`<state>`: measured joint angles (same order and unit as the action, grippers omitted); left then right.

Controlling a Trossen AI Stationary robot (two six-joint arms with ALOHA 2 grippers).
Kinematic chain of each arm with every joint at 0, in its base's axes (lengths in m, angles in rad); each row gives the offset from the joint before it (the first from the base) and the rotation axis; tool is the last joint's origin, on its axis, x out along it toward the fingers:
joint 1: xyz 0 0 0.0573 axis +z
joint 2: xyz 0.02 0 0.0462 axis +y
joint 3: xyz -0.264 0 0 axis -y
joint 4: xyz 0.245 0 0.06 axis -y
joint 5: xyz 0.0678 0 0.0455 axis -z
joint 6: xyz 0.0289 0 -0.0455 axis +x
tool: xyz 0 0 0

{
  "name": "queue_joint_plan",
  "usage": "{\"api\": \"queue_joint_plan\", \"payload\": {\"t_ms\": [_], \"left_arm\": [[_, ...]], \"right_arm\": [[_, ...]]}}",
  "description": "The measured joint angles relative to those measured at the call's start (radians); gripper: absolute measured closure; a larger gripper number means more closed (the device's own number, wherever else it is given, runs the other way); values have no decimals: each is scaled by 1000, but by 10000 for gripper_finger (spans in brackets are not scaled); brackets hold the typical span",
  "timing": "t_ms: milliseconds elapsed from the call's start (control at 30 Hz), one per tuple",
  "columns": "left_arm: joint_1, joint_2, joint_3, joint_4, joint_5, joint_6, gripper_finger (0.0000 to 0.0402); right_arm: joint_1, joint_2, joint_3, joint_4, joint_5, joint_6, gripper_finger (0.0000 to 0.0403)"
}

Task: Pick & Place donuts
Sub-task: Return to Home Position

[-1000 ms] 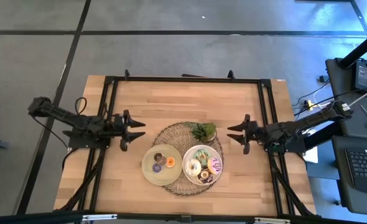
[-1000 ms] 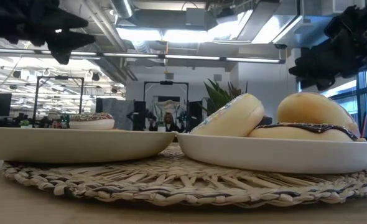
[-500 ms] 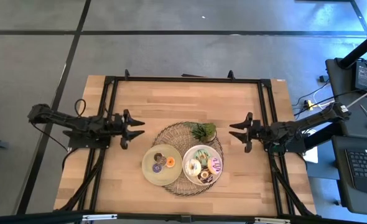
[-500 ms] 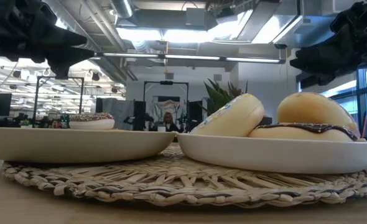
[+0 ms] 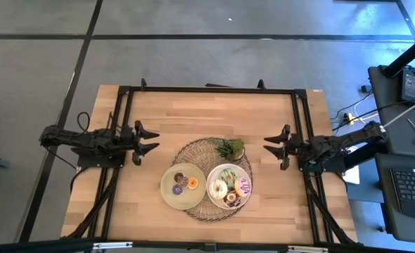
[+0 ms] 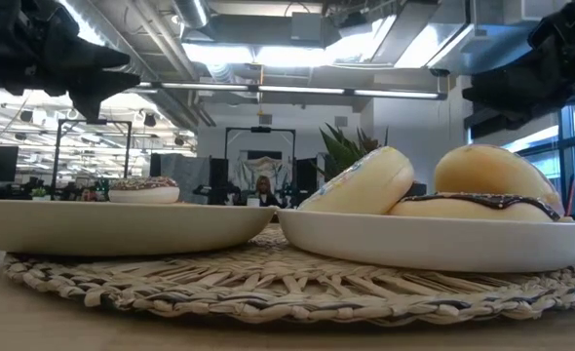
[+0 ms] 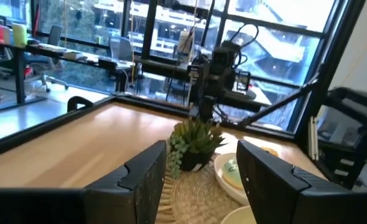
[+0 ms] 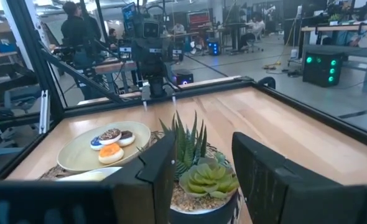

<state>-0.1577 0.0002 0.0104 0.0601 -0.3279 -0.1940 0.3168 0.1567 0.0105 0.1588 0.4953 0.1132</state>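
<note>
Both grippers hang empty above the wooden table (image 5: 193, 112), and we see each one with its two fingers partly open. We find the left gripper (image 5: 154, 141) over the table's left part and the right gripper (image 5: 269, 145) over its right part, pointing at each other across the middle. The donuts lie between them and a little nearer the front edge, well apart from either gripper and touched by neither. A round woven mat (image 5: 190, 150) sits at the table's centre and carries two plates side by side. On the tan plate (image 5: 167, 194), the one on the left gripper's side, we make out a few small donuts close together, among them an orange donut (image 5: 192, 183) and a purple donut (image 5: 177, 188). On the white plate (image 5: 216, 174), on the right gripper's side, larger donuts crowd together, including a cream donut (image 5: 219, 188) and a pink striped donut (image 5: 243, 187); from table height they rise above its rim. A small potted plant (image 5: 229, 148) stands on the mat just behind the white plate.
</note>
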Motion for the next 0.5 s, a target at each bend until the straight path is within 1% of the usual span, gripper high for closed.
{"api": "queue_joint_plan", "payload": {"t_ms": [200, 333, 500], "left_arm": [[1, 0, 28, -38, -12, 8, 212], [1, 0, 28, -68, -17, -11, 210], [1, 0, 28, -84, -20, -44, 213]], "right_arm": [[0, -101, 0, -91, 0, -3, 247], [0, -153, 0, -92, -16, -45, 247], [-1, -155, 0, -92, -18, -85, 247]]}}
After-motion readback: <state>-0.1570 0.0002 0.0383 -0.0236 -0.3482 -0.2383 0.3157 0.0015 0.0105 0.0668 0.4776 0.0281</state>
